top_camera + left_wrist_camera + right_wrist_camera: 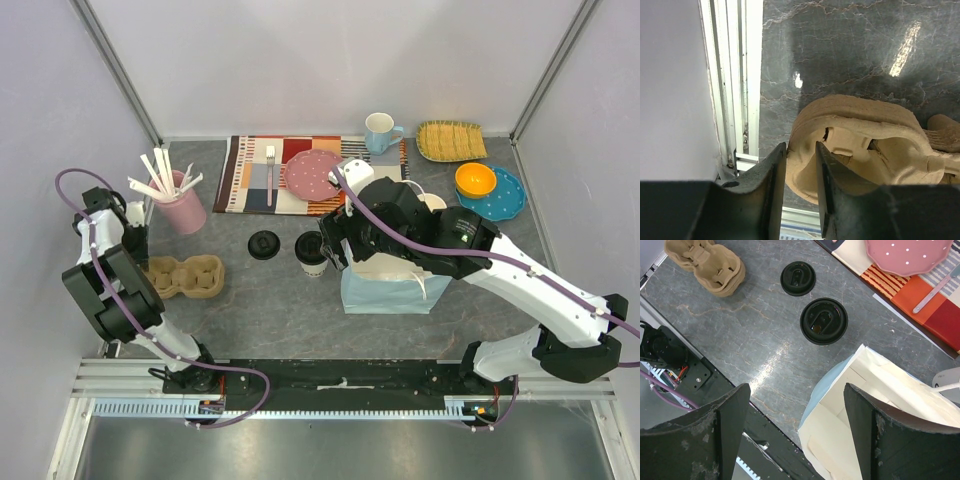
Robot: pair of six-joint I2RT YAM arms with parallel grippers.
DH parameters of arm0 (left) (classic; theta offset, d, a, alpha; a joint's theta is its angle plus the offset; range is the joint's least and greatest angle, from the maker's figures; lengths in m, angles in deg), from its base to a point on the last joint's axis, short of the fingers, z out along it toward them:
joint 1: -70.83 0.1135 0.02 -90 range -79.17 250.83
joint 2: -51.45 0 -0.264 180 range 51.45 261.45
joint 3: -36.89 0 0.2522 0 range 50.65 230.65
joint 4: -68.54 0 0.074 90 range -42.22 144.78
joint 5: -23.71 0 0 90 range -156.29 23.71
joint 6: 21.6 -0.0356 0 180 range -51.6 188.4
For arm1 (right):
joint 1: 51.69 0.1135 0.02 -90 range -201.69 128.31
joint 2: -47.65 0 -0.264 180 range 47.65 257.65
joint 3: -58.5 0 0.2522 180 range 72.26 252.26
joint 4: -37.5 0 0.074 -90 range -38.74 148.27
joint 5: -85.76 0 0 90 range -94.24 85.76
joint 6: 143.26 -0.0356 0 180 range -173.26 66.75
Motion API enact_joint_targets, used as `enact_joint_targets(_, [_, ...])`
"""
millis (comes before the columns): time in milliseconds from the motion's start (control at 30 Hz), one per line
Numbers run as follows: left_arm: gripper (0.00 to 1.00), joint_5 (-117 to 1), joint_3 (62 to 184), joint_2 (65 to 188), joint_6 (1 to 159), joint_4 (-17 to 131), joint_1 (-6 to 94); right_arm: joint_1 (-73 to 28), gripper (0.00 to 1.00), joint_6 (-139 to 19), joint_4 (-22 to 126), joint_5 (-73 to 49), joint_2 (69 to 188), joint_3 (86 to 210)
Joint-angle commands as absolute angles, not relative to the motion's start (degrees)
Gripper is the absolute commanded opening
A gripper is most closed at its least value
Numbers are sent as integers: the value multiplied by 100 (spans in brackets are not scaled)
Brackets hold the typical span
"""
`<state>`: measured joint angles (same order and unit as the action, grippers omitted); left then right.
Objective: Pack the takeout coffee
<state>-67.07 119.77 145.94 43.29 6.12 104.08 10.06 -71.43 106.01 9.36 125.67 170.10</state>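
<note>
The takeout coffee is a cream paper cup with a black lid (311, 251) standing mid-table; from above it shows in the right wrist view (823, 321). A loose black lid (264, 244) (798, 278) lies just left of it. A light blue paper bag (395, 293) stands open to the cup's right, its cream inside showing (875, 405). My right gripper (335, 252) (796, 390) is open and empty, high over the bag's left corner beside the cup. My left gripper (148, 262) (801, 150) is closing on the left rim of a brown pulp cup carrier (185, 277) (865, 145).
A pink cup of white utensils (180, 205) stands at the left. A striped mat (250, 175) holds a fork and a pink plate (313, 172). Behind are a blue mug (380, 132), a woven yellow tray (450, 140), and an orange bowl (475, 180) on a blue plate.
</note>
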Motion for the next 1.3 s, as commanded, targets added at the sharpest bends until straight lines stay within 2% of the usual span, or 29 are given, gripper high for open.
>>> enact_joint_targets(0, [33,-6489,12149,14584,4212,644,10431,1027,83,-7075,10523,964,12491,17044])
enact_joint_targets(133, [24,-6445,12158,14461,4194,609,10432,1027,83,-7057,10514,973,12499,17026])
enact_joint_targets(333, [22,-6445,12254,14391,4185,495,10431,1027,84,-7022,10514,921,12535,17026])
enact_joint_targets(533, [2,-6339,12483,14312,4177,284,10423,1027,84,-6978,10523,903,12561,17017])
enact_joint_targets(867, [2,-6128,12887,13899,4028,-173,10423,1036,84,-6917,10497,842,12622,17139])
enact_joint_targets(1033, [2,-5664,13054,13521,3799,-533,10414,1036,84,-6767,10339,569,12772,17430])
enact_joint_targets(1267, [2,-5592,13106,13003,3658,-849,10405,1027,84,-6618,9882,69,12877,17456])
